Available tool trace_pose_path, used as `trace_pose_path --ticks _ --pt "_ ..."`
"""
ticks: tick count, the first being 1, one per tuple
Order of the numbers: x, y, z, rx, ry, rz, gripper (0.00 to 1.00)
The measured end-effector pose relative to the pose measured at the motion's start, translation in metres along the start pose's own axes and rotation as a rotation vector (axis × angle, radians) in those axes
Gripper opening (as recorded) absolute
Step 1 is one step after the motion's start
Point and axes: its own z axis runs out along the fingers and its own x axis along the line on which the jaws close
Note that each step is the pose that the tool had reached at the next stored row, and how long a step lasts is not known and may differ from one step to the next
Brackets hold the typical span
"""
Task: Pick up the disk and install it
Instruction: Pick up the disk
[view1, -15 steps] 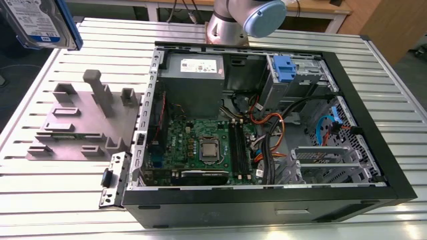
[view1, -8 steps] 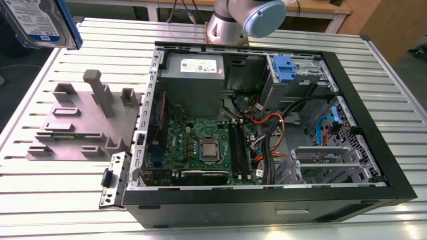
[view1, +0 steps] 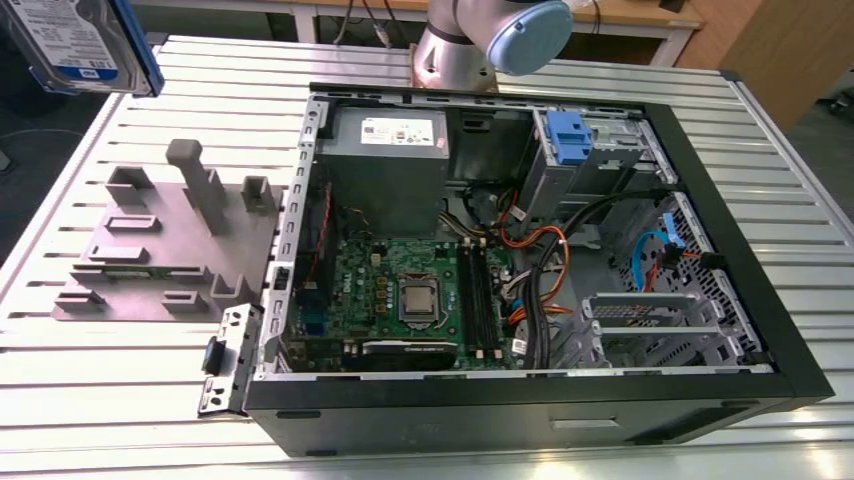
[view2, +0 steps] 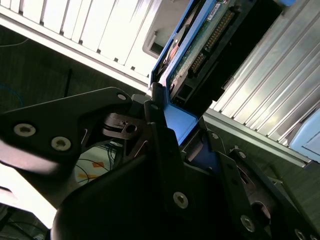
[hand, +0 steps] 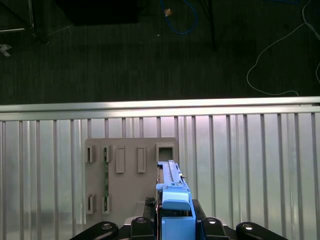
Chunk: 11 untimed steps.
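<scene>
disk (view1: 80, 45): held aloft, over the grey fixture plate (hand: 130, 175) on the bench (view1: 80, 380)
fingers (view2: 162, 150): pinching the disk's blue carrier from both sides
computer case (view1: 721, 250): open, well apart

The arm (view1: 461, 50) stands at the back of the exterior view as a silver column, topped by a joint (view1: 530, 33) with a pale blue cap. In the second wrist view the gripper (view2: 182, 127) shows black linkage plates, bolted and angled inward. Its fingers (view2: 157, 120) press against either side of the blue end of the disk (view2: 200, 45). In the first wrist view the dark knuckles flank that blue frame and hold it edge-on.
</scene>
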Motion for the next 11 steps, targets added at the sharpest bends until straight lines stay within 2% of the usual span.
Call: trace_pose_path --ticks 11 --pt "0.0000 0.0001 -0.0041 0.0000 -0.0001 0.000 0.36"
